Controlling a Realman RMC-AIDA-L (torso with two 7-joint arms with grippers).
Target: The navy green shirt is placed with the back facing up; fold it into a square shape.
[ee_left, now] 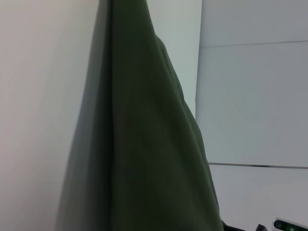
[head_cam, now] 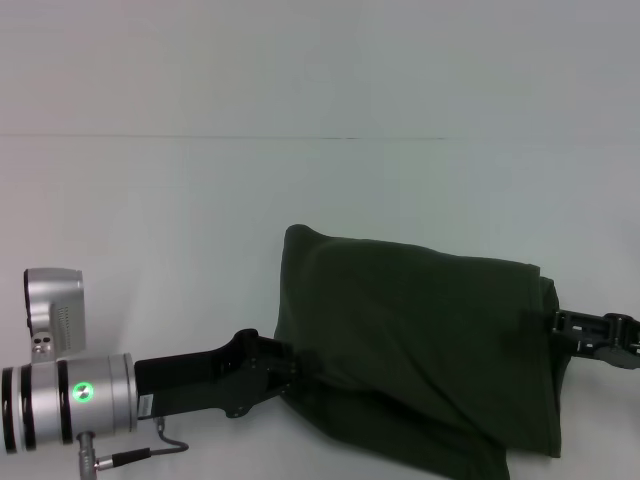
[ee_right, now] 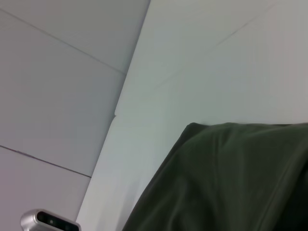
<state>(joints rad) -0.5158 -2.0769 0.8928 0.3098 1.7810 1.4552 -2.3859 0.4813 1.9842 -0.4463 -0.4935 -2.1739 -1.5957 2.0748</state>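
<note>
On the pale surface (head_cam: 180, 200) seen from the head camera, the navy green shirt (head_cam: 420, 340) is draped as a dark, plain sheet, raised at its far edge between the two arms. At its near left edge the left gripper (head_cam: 296, 368) reaches in from a black and silver arm, its fingers clamped on the cloth. At the right edge the right gripper (head_cam: 556, 322) meets the fabric, fingers buried in the fold.

Left wrist camera: the navy green shirt (ee_left: 144, 144) fills the middle as a taut, ridged slope of cloth against the surface (ee_left: 43, 96); no fingers show.

Right wrist camera: the navy green shirt (ee_right: 226, 183) bulges with soft creases over the surface (ee_right: 202, 72).
</note>
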